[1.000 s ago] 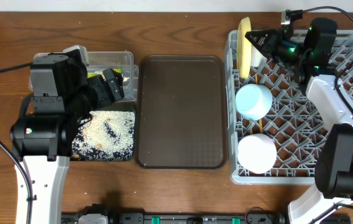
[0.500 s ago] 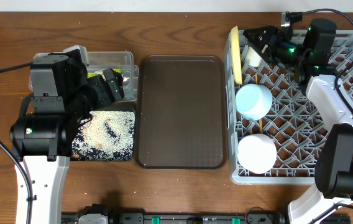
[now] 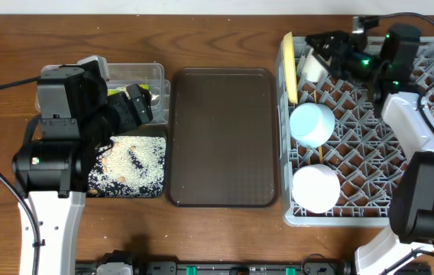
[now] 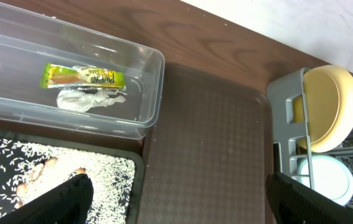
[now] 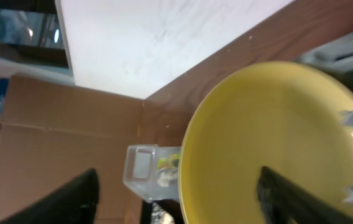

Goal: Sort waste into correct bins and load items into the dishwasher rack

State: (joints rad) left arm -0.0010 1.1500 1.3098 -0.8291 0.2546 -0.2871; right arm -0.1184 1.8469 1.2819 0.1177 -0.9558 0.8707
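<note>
My R jaws wide, seemingly clear of yellow plate (image 3: 289, 69), on edge at rack (image 3: 362, 164) left wall; L jaws wide near black tray (image 4: 138, 186)

The yellow-green snack wrapper (image 4: 83, 77) carries print, perhaps a brand name, that looks like "Pumpkin".

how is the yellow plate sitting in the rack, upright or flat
upright on its edge: from overhead the yellow plate is only a thin sliver against the left wall of the rack
</note>
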